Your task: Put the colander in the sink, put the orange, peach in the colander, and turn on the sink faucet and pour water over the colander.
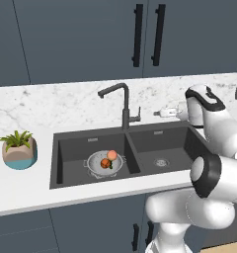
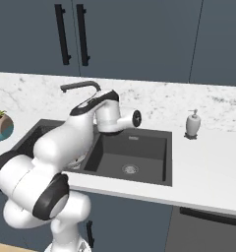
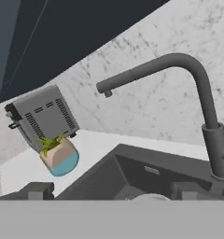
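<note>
The jaws [image 3: 111, 190] stand wide apart with nothing between them, their two dark tips [image 3: 35, 190] pointing toward the sink faucet [image 1: 121, 105], whose spout reaches out over the left basin. No stream comes from it. Below, the colander [image 1: 105, 163] sits in the left basin of the sink [image 1: 160, 139], with the orange [image 1: 105, 163] and the peach [image 1: 112, 154] inside it, touching each other. On the worktop [image 1: 21, 185] left of the sink stands a small potted plant [image 1: 19, 149]; a white soap dispenser [image 2: 192, 123] stands to the right.
</note>
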You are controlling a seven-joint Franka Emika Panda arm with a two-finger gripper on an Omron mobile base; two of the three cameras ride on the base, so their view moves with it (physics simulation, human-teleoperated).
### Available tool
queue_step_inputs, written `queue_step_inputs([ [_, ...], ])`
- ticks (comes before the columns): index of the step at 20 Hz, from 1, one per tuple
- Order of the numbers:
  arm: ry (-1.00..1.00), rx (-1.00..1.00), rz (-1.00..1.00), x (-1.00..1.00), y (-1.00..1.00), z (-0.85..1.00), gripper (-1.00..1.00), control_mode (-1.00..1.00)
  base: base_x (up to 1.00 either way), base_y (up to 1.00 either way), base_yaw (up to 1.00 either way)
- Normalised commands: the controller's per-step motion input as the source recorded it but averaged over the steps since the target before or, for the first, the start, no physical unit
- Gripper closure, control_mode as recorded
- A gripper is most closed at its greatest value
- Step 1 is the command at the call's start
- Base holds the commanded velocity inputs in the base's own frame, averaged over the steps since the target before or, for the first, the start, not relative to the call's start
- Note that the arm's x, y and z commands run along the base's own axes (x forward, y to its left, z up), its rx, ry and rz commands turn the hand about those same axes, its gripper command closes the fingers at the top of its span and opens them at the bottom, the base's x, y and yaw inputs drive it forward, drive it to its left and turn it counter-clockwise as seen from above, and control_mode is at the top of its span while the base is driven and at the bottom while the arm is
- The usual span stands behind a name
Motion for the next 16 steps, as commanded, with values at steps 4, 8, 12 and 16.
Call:
queue_step_inputs([
  [4, -0.34, -0.08, 0.20, 0.10, -0.36, -0.35, -1.00, -1.00, 0.00, 0.00, 0.00],
  [8, -0.25, -0.04, 0.20, 0.34, -0.25, -0.35, -1.00, -1.00, 0.00, 0.00, 0.00],
  [12, -0.37, -0.06, 0.13, 0.35, -0.01, -0.44, -1.00, -1.00, 0.00, 0.00, 0.00],
  [16, -0.30, -0.05, 0.00, 0.34, 0.03, -0.32, -1.00, -1.00, 0.00, 0.00, 0.00],
])
